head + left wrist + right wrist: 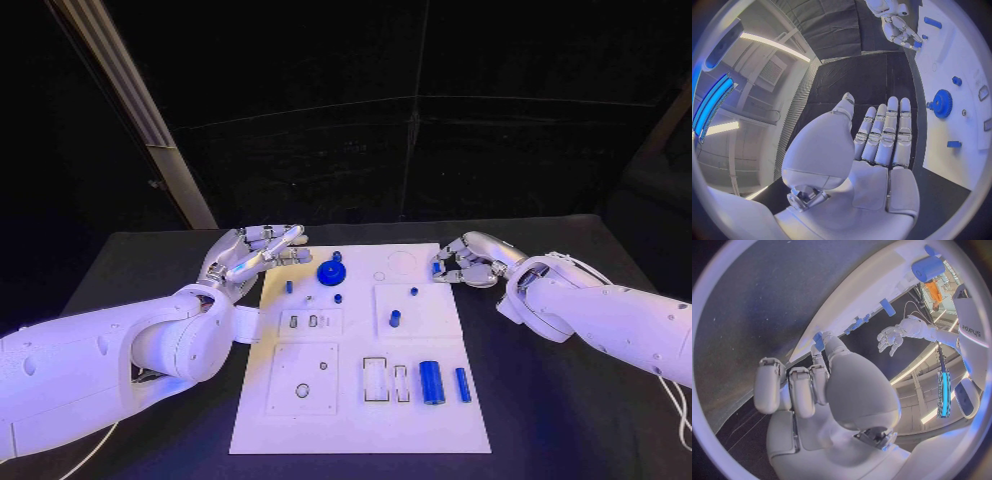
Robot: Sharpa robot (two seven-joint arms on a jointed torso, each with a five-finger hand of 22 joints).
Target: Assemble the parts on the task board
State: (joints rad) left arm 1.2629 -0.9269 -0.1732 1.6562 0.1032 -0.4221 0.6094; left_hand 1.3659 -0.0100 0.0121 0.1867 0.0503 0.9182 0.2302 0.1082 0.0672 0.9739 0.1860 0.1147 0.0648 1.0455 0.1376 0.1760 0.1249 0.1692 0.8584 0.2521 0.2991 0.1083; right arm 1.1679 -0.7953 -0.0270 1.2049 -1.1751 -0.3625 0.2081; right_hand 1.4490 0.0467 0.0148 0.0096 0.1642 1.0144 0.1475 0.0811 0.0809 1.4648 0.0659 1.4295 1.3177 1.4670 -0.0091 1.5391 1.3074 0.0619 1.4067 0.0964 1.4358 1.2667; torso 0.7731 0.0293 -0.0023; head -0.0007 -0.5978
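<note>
Black cloth-covered tabletop under dark drapes, white rectangular task board at its middle, blue gear near the board's far edge, two blue cylinders toward its near right corner, left hand empty with fingers spread beside the far left corner, right hand pinching a small blue part at the far right edge.

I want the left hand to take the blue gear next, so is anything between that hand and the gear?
Nothing visible does. The left hand hovers open at the board's far left edge, and the blue gear lies just beside it, with only bare white board between them.
</note>
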